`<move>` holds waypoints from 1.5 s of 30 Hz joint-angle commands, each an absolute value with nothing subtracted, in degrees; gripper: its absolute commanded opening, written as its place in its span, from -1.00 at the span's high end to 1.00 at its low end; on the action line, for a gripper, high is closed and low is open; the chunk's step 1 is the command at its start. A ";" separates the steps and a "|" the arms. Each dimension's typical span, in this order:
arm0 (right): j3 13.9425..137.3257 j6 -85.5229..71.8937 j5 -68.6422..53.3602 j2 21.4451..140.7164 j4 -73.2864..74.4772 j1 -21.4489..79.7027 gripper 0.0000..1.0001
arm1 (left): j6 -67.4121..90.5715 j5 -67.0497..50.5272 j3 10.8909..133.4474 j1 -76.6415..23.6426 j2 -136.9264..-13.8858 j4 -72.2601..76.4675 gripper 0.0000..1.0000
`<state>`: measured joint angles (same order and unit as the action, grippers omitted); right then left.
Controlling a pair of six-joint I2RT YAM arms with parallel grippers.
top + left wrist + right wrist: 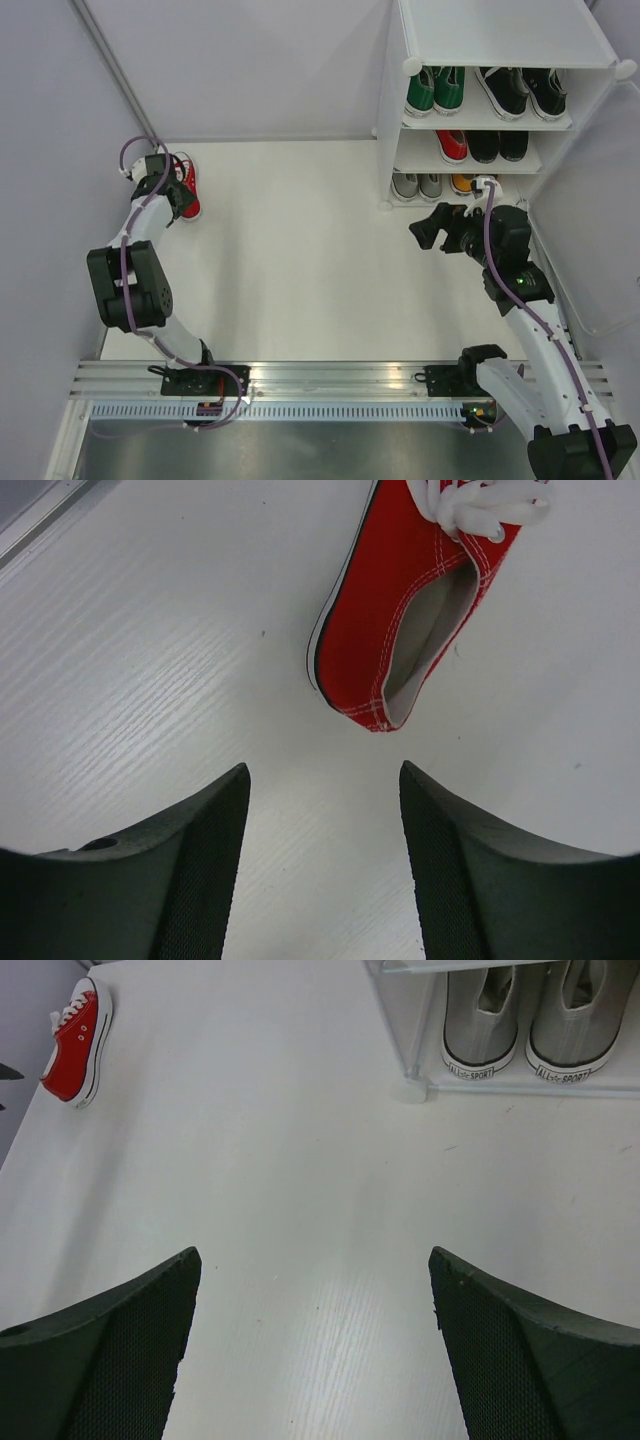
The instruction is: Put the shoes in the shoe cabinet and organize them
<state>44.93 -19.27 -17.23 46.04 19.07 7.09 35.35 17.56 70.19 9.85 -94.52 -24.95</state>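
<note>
1 red shoe [400, 600] loose, upright on table [300, 260], far-left corner, heel toward L hand [322, 780]. L hand fingers parted, nothing between them, just short of shoe, not touching. R hand [315, 1255] spread wide, empty, over table in front of shoe cabinet [500, 30], far right.

Cabinet stock:
- Top tier: green pair [435, 90], black pair [520, 92].
- Mid tier: 2nd red shoe [452, 145], black shoes [498, 146].
- Bottom tier: grey pair [417, 185], orange shoe [462, 183].

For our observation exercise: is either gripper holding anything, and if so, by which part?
Nothing is held. The left gripper is open, its tips just short of the red shoe; the right gripper is open and empty too.
</note>
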 commanded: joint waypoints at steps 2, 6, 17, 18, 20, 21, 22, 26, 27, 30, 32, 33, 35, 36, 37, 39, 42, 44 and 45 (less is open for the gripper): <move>43.86 -18.02 -20.65 45.18 17.23 8.52 -0.96 | 39.72 17.76 71.19 11.51 -100.09 -16.45 -0.26; 43.51 -17.41 -21.44 45.18 17.05 9.67 -0.95 | 40.08 15.47 71.37 13.09 -104.31 -10.47 -0.24; 43.50 -16.17 -20.39 45.61 16.79 11.42 -0.96 | 37.97 11.09 75.66 15.64 -108.98 -9.65 -0.27; 43.59 -16.08 -20.39 45.88 16.61 11.43 -0.96 | 37.62 10.90 76.80 15.64 -110.12 -11.06 -0.27; 43.68 -16.08 -20.22 46.23 16.44 11.51 -0.96 | 36.66 9.85 78.22 15.73 -112.23 -13.09 -0.28; 43.68 -16.17 -20.21 46.23 16.44 11.51 -0.96 | 36.22 9.50 78.48 15.73 -112.85 -13.44 -0.30; 43.59 -16.08 -20.13 46.14 16.35 11.51 -0.96 | 35.78 9.14 79.18 15.73 -113.46 -14.14 -0.32; 42.89 -16.17 -19.69 46.32 16.09 11.43 -0.96 | 34.72 6.95 80.77 15.73 -116.80 -17.40 -0.37; 42.80 -16.17 -19.77 46.32 16.00 11.51 -0.96 | 34.54 6.42 80.77 15.73 -117.15 -17.49 -0.38; 42.71 -16.17 -19.42 46.32 15.82 11.51 -0.96 | 34.45 4.66 81.82 15.56 -118.30 -18.71 -0.34; 42.71 -16.17 -19.34 46.49 15.73 11.51 -0.96 | 34.28 3.35 82.09 15.64 -118.74 -19.33 -0.18; 42.71 -16.17 -19.34 46.49 15.65 11.43 -0.95 | 34.28 2.99 82.26 15.56 -119.00 -19.77 -0.06; 42.63 -16.17 -19.16 46.58 15.73 11.51 -0.96 | 34.19 1.50 82.18 15.38 -118.57 -20.13 0.46; 42.71 -16.08 -19.07 46.58 15.73 11.51 -0.96 | 34.10 0.97 82.00 15.38 -117.69 -20.47 0.61; 42.71 -16.26 -19.07 46.67 15.73 11.51 -0.96 | 34.28 0.53 81.57 15.29 -117.08 -20.83 0.84; 42.80 -16.52 -19.16 46.84 15.56 11.51 -0.96 | 34.89 -1.39 79.73 14.50 -114.54 -21.18 0.95; 42.98 -16.79 -20.12 47.28 15.73 11.60 -0.96 | 37.78 -3.69 75.61 11.79 -111.37 -21.97 0.95; 43.07 -16.87 -20.48 47.55 15.99 11.60 -0.96 | 40.95 -4.92 73.31 8.37 -107.68 -23.20 0.95; 43.07 -16.79 -20.91 47.55 16.08 11.69 -0.96 | 42.09 -5.27 70.60 6.87 -106.36 -23.46 0.95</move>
<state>42.76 -16.78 -19.64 47.35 17.61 11.29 37.08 3.79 75.53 14.04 -112.55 -17.82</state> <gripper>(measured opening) 0.978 0.049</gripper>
